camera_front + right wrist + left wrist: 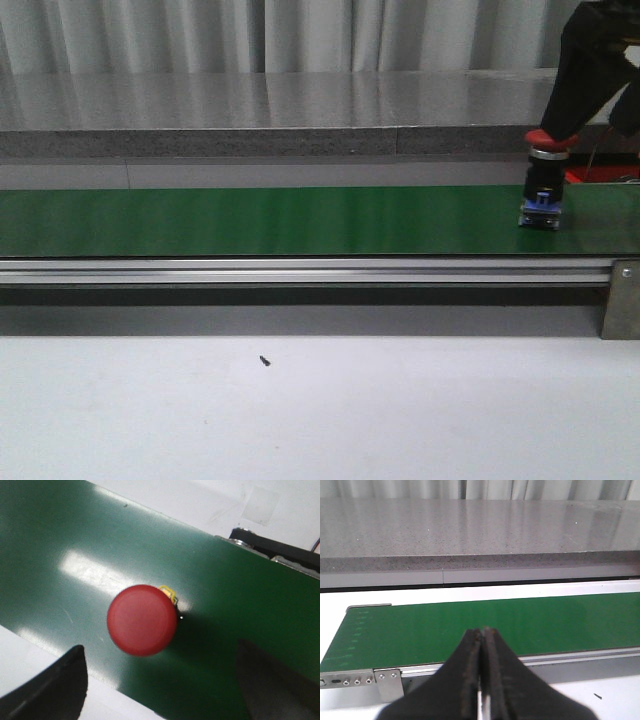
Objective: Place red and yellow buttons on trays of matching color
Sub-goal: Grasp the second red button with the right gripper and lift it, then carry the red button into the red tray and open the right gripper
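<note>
Red button [142,620] upright on green belt [250,220], our right hand [160,680] spread wide above it for grasping; left hand [482,675] closed, empty, idle.

A white counter [400,420] carries a green conveyor belt [250,220] with an aluminium rail along its near edge. A red button [543,195] stands upright on the belt, directly beneath the right hand [160,680].
</note>
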Motion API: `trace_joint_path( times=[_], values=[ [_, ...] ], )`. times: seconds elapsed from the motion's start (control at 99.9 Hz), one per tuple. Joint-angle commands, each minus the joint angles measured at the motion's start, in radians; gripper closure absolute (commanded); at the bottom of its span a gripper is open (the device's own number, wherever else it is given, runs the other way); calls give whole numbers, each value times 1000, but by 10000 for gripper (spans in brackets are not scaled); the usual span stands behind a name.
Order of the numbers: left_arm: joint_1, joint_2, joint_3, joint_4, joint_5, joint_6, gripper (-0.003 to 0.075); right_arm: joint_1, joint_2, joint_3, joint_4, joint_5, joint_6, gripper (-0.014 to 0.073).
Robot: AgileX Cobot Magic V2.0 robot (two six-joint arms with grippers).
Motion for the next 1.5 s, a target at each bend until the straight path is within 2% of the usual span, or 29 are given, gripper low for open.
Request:
trace_joint_path(
  times=[0.0,0.17,0.22,0.41,0.481,0.731,1.011,1.201,1.492],
  values=[
    [-8,10,-27,-11,-77,0,740,1,-8,-24,18,-59,-12,1],
    [-8,10,-27,-11,-77,0,739,1,43,-24,18,-93,-15,6],
    [-8,10,-27,-11,-77,0,740,1,56,-24,18,-96,-15,34],
    [-8,10,-27,-11,-77,0,740,1,61,-26,18,-92,-15,354],
    [-8,10,-27,-11,-77,0,740,-2,56,-26,17,-78,-15,405],
    [-8,10,-27,-11,-77,0,740,-73,29,-114,-1,-22,-15,406],
    [-8,10,-27,-11,-77,0,740,-283,74,-336,-21,-6,-15,406],
    [-8,10,-27,-11,-77,0,740,-389,212,-499,-21,36,-15,406],
    [-8,10,-27,-11,-77,0,740,-410,471,-755,-21,25,-14,406]
  ],
)
